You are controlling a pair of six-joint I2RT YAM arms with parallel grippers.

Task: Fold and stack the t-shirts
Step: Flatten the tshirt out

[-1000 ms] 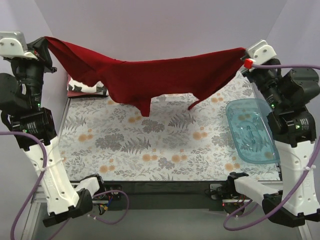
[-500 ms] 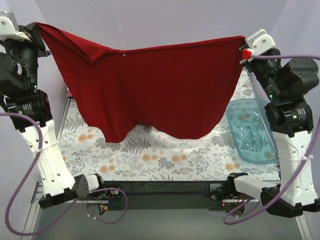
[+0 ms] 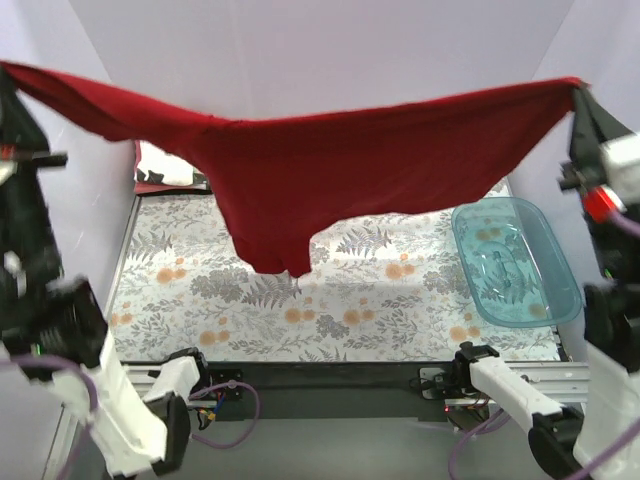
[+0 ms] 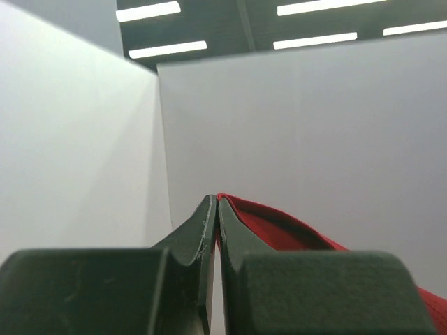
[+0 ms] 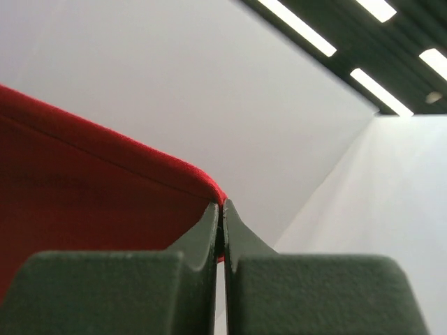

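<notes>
A large dark red t-shirt (image 3: 300, 175) hangs stretched in the air above the table, held at its two top corners. My left gripper (image 4: 217, 200) is shut on its left corner, high at the far left edge of the top view. My right gripper (image 5: 223, 206) is shut on the right corner (image 3: 572, 86), high at the far right. In the wrist views the red cloth (image 4: 279, 230) (image 5: 84, 188) runs off from the pinched fingertips. The shirt sags in the middle, with its lowest fold (image 3: 285, 262) hanging clear of the table. A white t-shirt with black print (image 3: 165, 165) lies at the back left, partly hidden behind the red one.
A translucent teal plastic tub (image 3: 515, 262) stands on the right side of the table. The grey floral table cloth (image 3: 350, 320) covers the surface. White walls close in the back and both sides.
Both arms have risen and spread outward, towards the edges of the top view. The red shirt is pulled wider, and its hanging cloth has swung up and back.
</notes>
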